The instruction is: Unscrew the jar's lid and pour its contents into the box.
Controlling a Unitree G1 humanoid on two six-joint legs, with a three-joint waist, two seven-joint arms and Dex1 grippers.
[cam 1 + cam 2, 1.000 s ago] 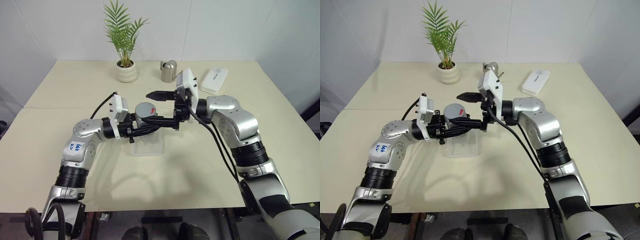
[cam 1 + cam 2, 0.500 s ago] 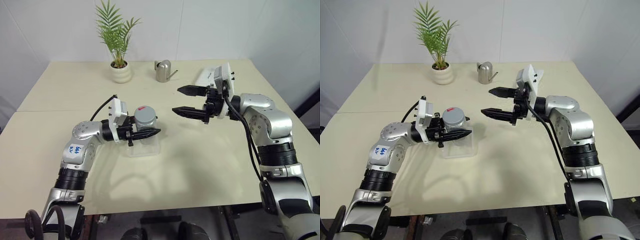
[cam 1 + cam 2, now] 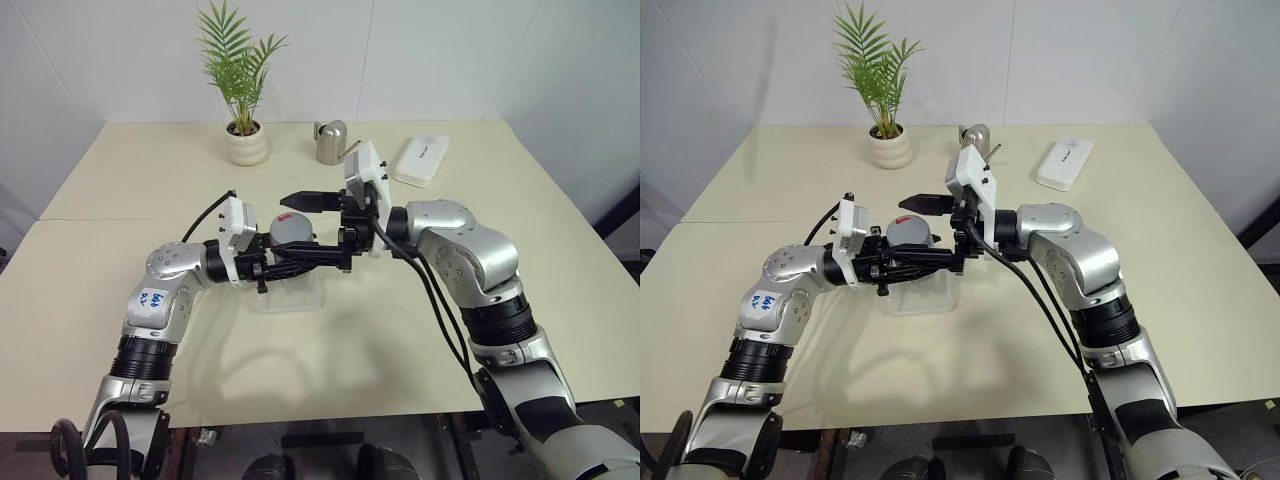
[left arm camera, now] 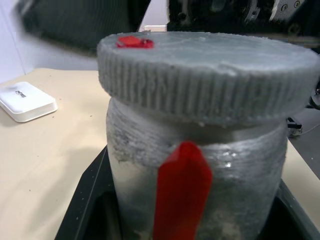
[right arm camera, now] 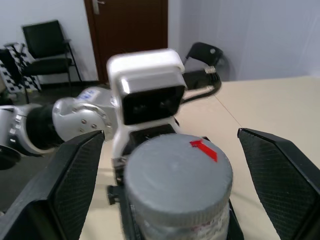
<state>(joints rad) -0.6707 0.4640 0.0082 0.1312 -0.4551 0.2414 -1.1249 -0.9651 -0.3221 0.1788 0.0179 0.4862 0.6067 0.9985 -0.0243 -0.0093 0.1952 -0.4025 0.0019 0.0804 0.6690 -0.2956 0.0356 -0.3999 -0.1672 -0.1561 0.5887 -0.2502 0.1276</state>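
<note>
My left gripper [image 3: 287,250] is shut on the jar [image 4: 200,175], a greyish cylinder with a red strip down its side, and holds it upright just above the box [image 3: 290,294], a clear shallow tray on the table. The ribbed grey lid [image 4: 210,70] with its red mark sits on the jar. My right gripper [image 3: 306,228] reaches in level from the right, open, with one finger on each side of the lid [image 5: 177,170] and a gap to both. The contents are hidden inside the jar.
At the back of the cream table [image 3: 130,180] stand a potted palm [image 3: 246,146], a silver watering can [image 3: 332,143] and a flat white case [image 3: 421,160]. There is bare tabletop to the left, to the right and in front of the box.
The open right gripper pulled away from the jar to the right, then came back to straddle the lid. The left gripper kept the jar in place over the box.
</note>
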